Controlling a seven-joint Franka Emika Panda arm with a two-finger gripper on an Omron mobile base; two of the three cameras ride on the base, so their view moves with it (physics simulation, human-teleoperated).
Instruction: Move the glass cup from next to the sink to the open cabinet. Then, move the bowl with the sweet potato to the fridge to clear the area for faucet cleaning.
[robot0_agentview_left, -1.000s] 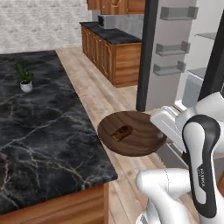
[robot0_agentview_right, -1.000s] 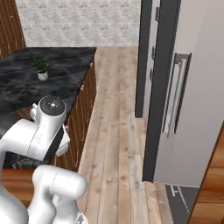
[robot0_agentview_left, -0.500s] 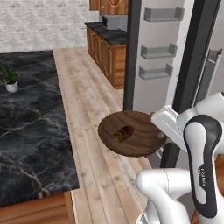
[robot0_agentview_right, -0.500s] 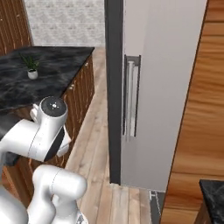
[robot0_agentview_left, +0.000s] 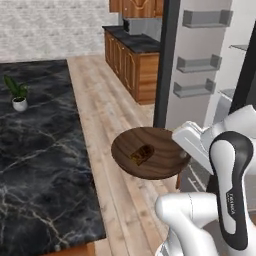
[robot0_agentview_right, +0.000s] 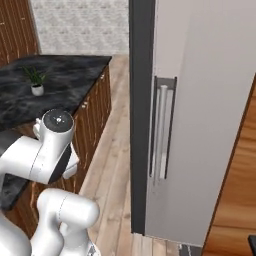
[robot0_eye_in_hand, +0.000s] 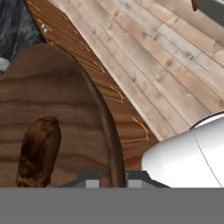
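The dark wood-grain bowl (robot0_agentview_left: 159, 161) hangs level in the air over the wooden floor, with the brown-orange sweet potato (robot0_agentview_left: 142, 154) lying inside it. My gripper (robot0_agentview_left: 179, 142) is shut on the bowl's right rim. In the hand view the bowl (robot0_eye_in_hand: 57, 105) spreads across the left, the sweet potato (robot0_eye_in_hand: 38, 151) lies near its bottom, and my gripper (robot0_eye_in_hand: 111, 179) pinches the rim. The fridge (robot0_agentview_left: 200, 65) stands just right of the bowl, its door shelves grey, its edge black. Its grey door with a long handle (robot0_agentview_right: 162, 132) is close ahead. The glass cup, sink, faucet and open cabinet are out of view.
A black marble counter (robot0_agentview_left: 35, 150) runs along the left, with a small potted plant (robot0_agentview_left: 19, 95) on it. Brown lower cabinets (robot0_agentview_left: 132, 65) stand at the back. A strip of wooden floor (robot0_agentview_left: 100, 105) runs between the counter and the fridge.
The whole scene has shifted in both base views, so the base has moved: the fridge door looms nearer and the counter has slid left. The bowl stays held in the same place before the arm.
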